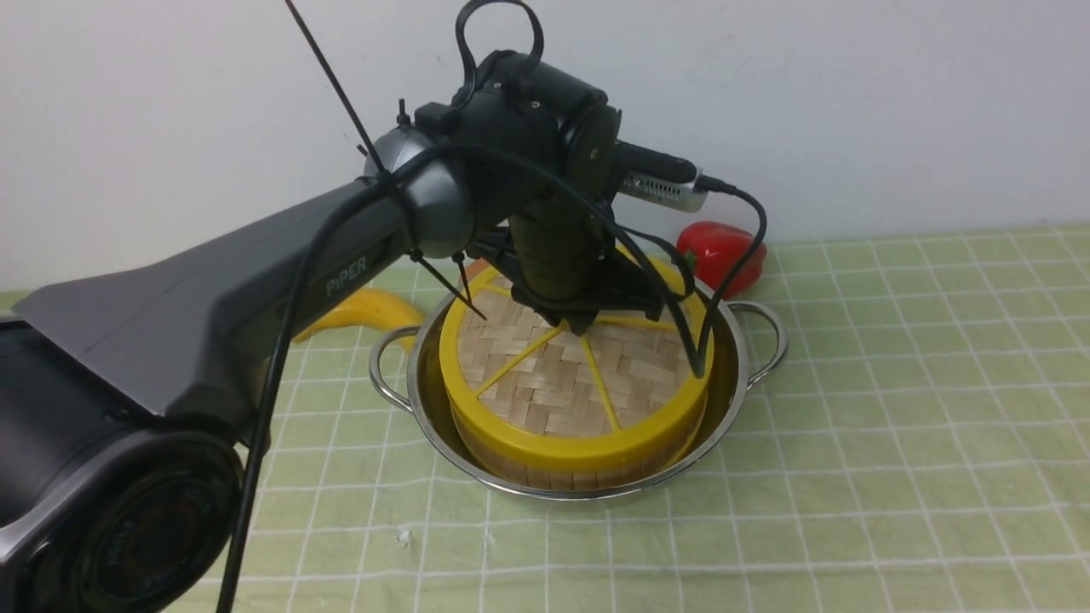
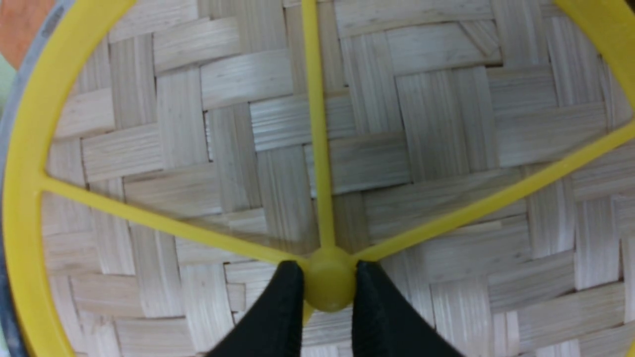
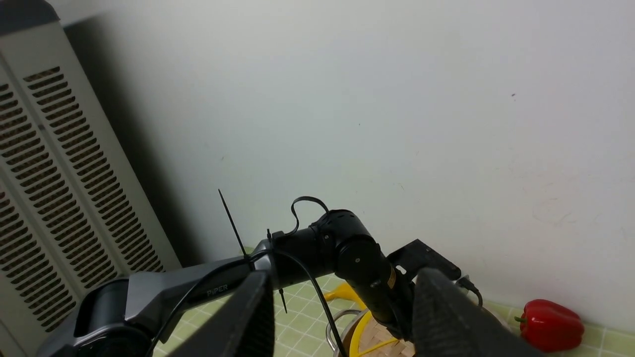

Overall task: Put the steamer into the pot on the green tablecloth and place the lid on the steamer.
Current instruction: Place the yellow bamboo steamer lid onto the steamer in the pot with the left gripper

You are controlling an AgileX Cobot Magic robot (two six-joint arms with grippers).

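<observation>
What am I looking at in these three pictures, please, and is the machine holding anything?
This is a two-armed robot. The front picture looks forward from between its arms; the other two come from cameras on each wrist. On the green tablecloth stands a steel pot holding a bamboo steamer, with the woven lid on top. A banana and a red pepper lie nearby. The left arm reaches over, and its left pincer grips the lid by its yellow centre. The right pincer is raised, open and empty.

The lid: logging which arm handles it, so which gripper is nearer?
Left. The left gripper grips the lid at its centre; the right gripper hangs open, raised well away.
</observation>
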